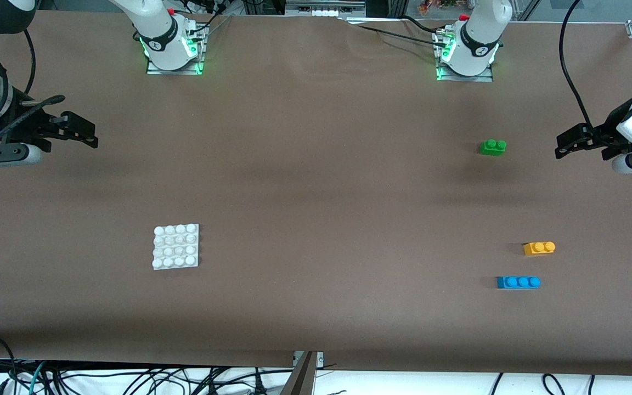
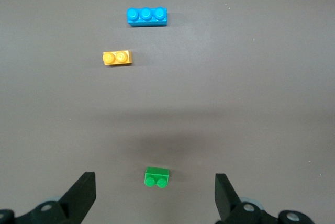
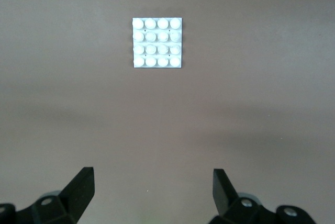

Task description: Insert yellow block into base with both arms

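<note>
The yellow block (image 1: 539,248) lies on the brown table toward the left arm's end; it also shows in the left wrist view (image 2: 117,57). The white studded base (image 1: 176,246) lies toward the right arm's end and shows in the right wrist view (image 3: 157,42). My left gripper (image 1: 567,144) is open and empty, up in the air at the left arm's end of the table, with the green brick between its fingers in its wrist view (image 2: 155,195). My right gripper (image 1: 83,133) is open and empty, up in the air at the right arm's end (image 3: 153,192).
A green two-stud brick (image 1: 492,147) lies farther from the front camera than the yellow block. A blue three-stud brick (image 1: 518,282) lies nearer to the camera than the yellow block, close beside it. Black cables hang along the table's front edge (image 1: 129,378).
</note>
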{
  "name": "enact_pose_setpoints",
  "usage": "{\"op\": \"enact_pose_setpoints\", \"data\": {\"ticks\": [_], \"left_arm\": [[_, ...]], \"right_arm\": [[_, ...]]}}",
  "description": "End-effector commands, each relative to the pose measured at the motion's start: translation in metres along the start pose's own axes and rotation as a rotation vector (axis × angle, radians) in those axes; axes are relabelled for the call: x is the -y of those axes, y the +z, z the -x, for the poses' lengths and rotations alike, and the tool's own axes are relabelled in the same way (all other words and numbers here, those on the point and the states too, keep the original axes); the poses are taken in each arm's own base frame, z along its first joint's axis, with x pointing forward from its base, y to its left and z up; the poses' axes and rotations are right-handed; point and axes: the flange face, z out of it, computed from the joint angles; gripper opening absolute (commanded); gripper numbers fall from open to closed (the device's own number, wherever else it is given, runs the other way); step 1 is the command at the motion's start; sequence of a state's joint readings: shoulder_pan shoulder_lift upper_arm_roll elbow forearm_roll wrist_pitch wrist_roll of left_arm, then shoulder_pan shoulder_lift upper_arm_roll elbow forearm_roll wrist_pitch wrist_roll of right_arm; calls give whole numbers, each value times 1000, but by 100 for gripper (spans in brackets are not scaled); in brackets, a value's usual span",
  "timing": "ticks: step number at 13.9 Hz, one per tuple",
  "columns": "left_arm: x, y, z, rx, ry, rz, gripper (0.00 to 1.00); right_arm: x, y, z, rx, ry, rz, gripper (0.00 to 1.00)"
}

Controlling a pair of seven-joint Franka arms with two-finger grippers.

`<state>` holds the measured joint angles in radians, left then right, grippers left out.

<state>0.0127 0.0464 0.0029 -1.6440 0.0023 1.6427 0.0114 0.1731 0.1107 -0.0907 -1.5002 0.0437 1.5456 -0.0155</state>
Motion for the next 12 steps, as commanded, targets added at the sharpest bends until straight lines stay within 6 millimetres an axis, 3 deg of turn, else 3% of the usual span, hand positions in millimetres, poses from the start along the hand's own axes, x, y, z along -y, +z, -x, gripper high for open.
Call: {"op": "enact_pose_setpoints", "data": {"ticks": [1,12], "left_arm": [[1,-6,-2,-5,4,12,100],[1,-6,-2,-5,2,12,100]], "right_arm": [[2,-10,7,-9,-19,14,100],[0,-13,6,-22,-17,19,100]]}}
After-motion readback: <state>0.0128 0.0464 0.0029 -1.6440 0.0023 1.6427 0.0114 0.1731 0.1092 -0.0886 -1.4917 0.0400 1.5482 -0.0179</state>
